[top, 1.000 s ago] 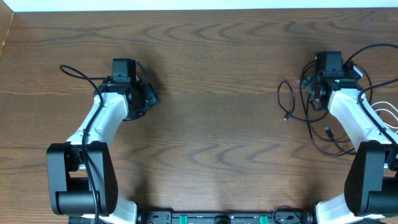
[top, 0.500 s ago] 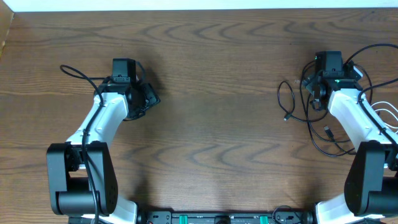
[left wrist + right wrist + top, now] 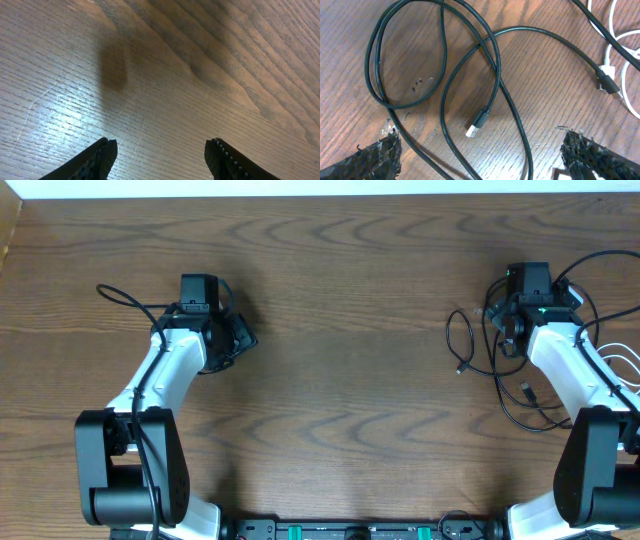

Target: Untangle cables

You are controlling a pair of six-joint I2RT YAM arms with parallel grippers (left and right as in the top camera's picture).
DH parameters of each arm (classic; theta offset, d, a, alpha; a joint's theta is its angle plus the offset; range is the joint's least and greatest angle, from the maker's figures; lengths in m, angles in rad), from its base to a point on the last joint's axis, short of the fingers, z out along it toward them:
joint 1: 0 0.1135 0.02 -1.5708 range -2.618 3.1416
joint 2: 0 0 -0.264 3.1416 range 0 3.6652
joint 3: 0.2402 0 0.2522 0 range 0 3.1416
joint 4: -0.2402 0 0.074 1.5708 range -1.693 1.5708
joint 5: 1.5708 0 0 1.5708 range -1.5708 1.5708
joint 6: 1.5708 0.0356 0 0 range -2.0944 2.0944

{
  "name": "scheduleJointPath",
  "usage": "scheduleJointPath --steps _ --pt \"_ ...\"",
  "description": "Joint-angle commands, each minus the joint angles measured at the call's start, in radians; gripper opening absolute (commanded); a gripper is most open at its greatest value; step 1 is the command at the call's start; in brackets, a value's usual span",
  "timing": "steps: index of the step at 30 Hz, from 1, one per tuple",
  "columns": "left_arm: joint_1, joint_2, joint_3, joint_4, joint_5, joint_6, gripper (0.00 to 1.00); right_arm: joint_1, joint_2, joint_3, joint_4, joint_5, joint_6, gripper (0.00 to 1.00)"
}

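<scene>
Black cables beneath right gripper — jaws wide.

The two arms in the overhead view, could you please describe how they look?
Both the left arm and right arm have white links with black joints and bases; a green light shows on the right wrist. The left gripper has black ribbed fingers; the right gripper has rough black ones.

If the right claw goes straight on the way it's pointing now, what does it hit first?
Probably the thin black cord with the silver-tipped plug, whose strands cross between the open right claw; the brown wooden table lies right beneath. Depth is hard to judge.
</scene>
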Motion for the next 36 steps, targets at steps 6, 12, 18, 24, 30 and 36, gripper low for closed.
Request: scheduleJointPath --steps 6,12,18,24,30,36 --pt "0.0 0.003 -0.009 0.001 -0.01 -0.013 0.63 -0.002 0.002 0.01 -0.002 0.012 0.006 0.99" --pt "0.0 0.003 -0.009 0.001 -0.01 -0.012 0.63 -0.002 0.002 0.01 -0.002 0.012 0.006 0.99" --pt "0.0 -0.005 -0.009 0.001 -0.01 -0.013 0.63 -0.002 0.002 0.01 -0.002 0.012 0.006 0.99" --pt "-0.001 -0.071 -0.009 0.0 -0.01 -0.012 0.63 -0.002 0.002 0.01 -0.002 0.011 0.006 0.99" --pt "0.0 -0.298 -0.009 0.001 -0.01 -0.013 0.63 -0.002 0.002 0.01 -0.002 0.012 0.006 0.99" --pt "0.0 -0.567 -0.009 0.0 -0.01 -0.012 0.63 -0.002 0.002 0.01 -0.002 0.012 0.006 0.99"
